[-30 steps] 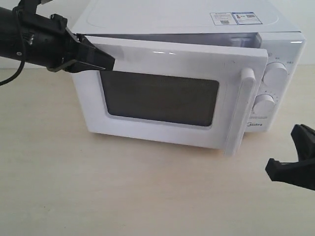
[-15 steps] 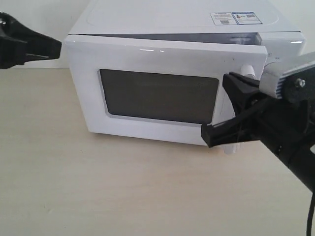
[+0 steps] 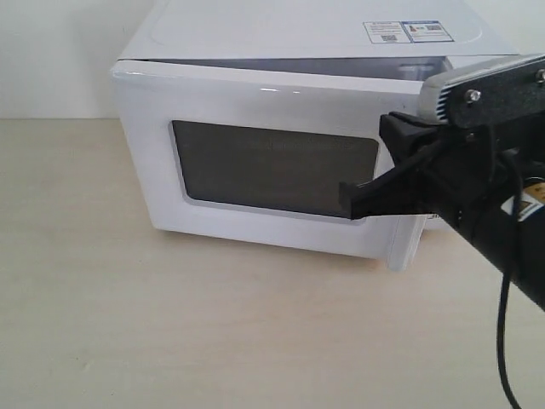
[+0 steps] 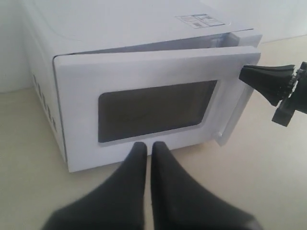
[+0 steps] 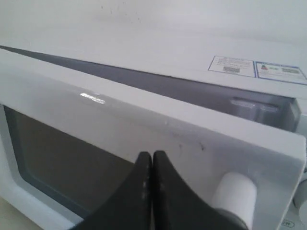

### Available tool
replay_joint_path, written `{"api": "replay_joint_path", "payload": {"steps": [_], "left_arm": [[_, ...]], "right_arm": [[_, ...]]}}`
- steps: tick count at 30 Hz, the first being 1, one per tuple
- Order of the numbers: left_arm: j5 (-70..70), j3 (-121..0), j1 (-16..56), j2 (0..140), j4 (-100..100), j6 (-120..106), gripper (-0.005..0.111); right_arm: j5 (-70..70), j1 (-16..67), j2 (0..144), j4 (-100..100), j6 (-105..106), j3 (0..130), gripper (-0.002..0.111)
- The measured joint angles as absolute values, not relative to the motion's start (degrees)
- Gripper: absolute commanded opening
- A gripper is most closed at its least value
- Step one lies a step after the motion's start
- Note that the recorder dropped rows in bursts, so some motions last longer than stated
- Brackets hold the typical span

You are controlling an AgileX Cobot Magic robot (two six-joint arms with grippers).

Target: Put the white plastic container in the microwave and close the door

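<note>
Door [image 3: 255, 106] ajar, right tool [image 3: 352, 199] near free edge

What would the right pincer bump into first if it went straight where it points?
Probably the door, on its white front beside the handle. The shut right pincer looks very close to it.

Microwave [image 3: 255, 34] sits on the table [image 3: 128, 341], toward the back, wall [image 3: 51, 60] behind it. Stickers [image 3: 407, 31] on its top, right rear. Door [image 3: 255, 106] on the front, ajar, gap at its right end. Right gripper [image 5: 152, 158] in front of the door's upper right part, tips just left of the handle [image 5: 235, 191] top; contact unclear. Left gripper [image 4: 145, 148] before the microwave, apart from the door, pointing at the window [image 4: 153, 112].
</note>
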State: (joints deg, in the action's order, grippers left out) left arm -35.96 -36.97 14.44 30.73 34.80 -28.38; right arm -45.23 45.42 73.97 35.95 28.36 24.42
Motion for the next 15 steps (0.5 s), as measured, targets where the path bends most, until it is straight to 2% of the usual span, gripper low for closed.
{"api": "replay_joint_path", "payload": {"steps": [15], "left_arm": [[-38.8, -28.8, 14.4, 13.6, 21.0, -13.6, 0.004]], "right_arm": [[-52.6, 45.3, 84.6, 38.9, 26.3, 26.7, 0.0]]}}
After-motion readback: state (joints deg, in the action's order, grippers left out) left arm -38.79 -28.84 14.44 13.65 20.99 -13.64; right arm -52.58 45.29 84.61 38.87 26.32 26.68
